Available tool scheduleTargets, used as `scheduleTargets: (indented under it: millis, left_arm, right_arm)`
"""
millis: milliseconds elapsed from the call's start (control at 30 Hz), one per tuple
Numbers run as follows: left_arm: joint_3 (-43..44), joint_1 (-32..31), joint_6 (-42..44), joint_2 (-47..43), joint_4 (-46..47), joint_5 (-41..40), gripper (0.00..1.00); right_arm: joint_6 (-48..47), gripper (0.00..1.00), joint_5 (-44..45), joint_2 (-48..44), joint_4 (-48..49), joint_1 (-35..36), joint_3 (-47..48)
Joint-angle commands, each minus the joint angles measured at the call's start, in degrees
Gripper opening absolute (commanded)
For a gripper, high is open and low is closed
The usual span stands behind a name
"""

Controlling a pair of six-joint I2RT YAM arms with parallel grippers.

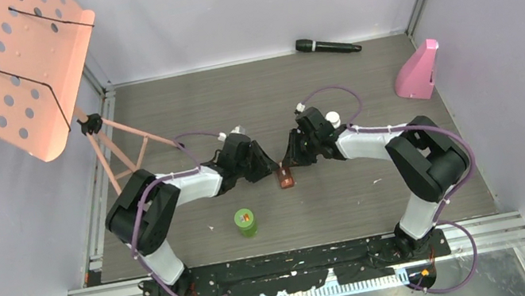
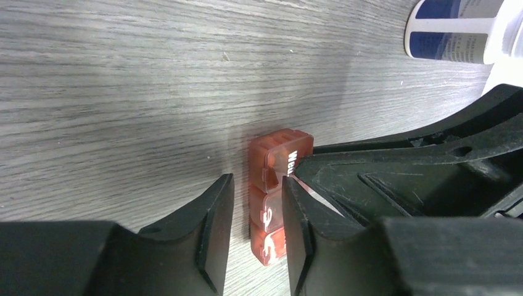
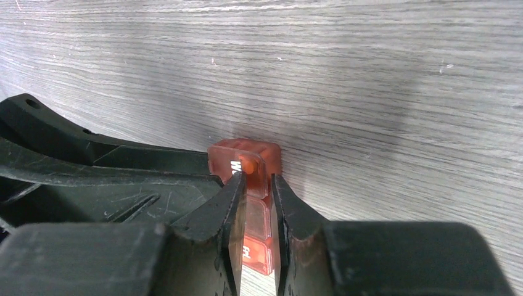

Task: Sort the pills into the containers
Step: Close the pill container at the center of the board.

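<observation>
at mid counter (image 1: 364, 99) the case (image 1: 285, 177) lies flat. left jaws straddle it, released, a gap on one side; right jaws hug one end, whether grasping i cannot tell.

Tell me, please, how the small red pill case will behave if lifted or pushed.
The pill case looks like thin translucent plastic, so probably light and stiff. It lies flat with boxy sides, so it should slide on the table, not roll. Its separate lids might pop open under a hard squeeze.
</observation>
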Motion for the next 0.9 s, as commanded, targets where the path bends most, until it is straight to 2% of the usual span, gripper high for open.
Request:
scheduleTargets:
  millis: [0,100,300,567,800,867]
  left_arm:
    - [1.14,0.21,-1.54,0.5,2.77,-2.14,0.34]
    - [1.7,0.25,-2.08,1.33,3.14,-1.83,0.29]
    - [1.41,0.2,-3.28,2.45,3.52,-2.21,0.26]
    - [-1.08,0.21,-2.54,2.98,3.44,-1.7,0.0]
    - [-0.92,0.2,-0.54,2.88,2.54,-1.32,0.01]
    - [0.07,0.25,0.68,1.58,1.44,-1.48,0.09]
  right_arm:
    - [-3.34,0.15,4.74,5.29,-10.02,0.34,-3.82]
    - [-3.36,0.13,4.49,5.63,-9.79,0.34,-4.18]
    - [-3.71,0.12,3.45,6.1,-9.32,0.06,-4.79]
    - [-4.0,0.11,2.08,6.27,-8.53,-0.49,-5.14]
    - [-4.31,0.11,1.36,6.14,-8.46,-0.65,-4.63]
    - [-4.51,0.12,1.01,5.07,-9.08,-1.08,-3.59]
